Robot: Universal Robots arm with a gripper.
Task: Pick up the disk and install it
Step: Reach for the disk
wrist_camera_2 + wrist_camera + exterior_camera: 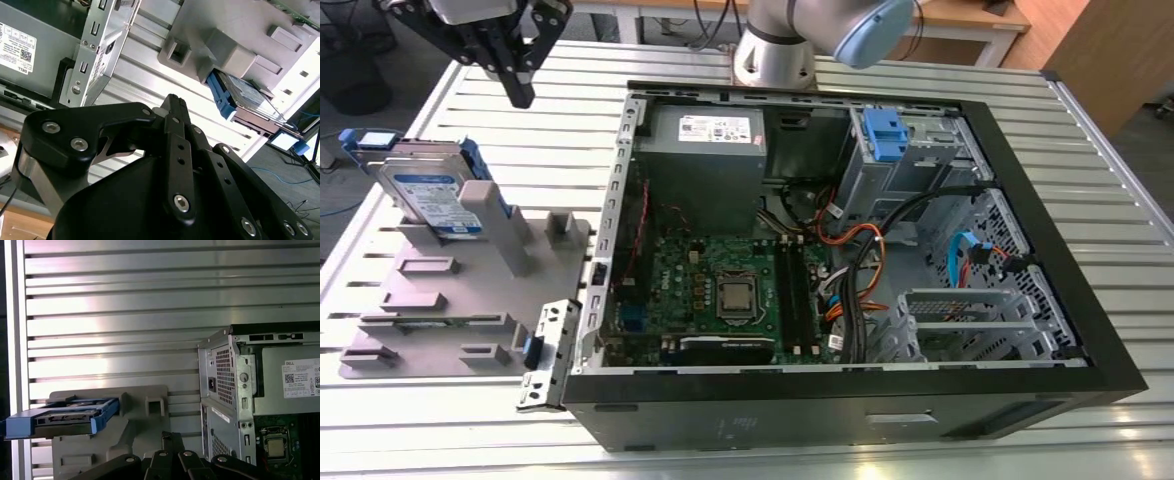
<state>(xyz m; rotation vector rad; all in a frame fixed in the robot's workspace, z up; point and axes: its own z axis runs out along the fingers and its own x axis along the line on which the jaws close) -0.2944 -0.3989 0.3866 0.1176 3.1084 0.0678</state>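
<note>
Slatted aluminium table (454,440) runs under everything I am steering over. At the upper left of the exterior view the gripper (520,93) hangs above the table with its fingers drawn together to a narrow point and nothing between them. The second wrist view shows the same closed, empty gripper (172,102).

Lower in that frame, towards the exterior view's left and well apart from the tips, the disk (434,195) stands tilted on edge in the grey holder (454,300). Its label faces the camera, and a blue rail runs along each long side. In the first wrist view the disk (65,415) juts out of the holder with its blue end towards the lens.

I judge the work to be at the reach, with the disk not yet touched. To do it well I would widen the fingers before closing in. I would match the wrist to the disk's lean, take it across its flat faces, and stay clear of the holder's upright post against it.

The open computer case (1027,200) lies centre-right, its blue clip (887,135) at the upper right.
</note>
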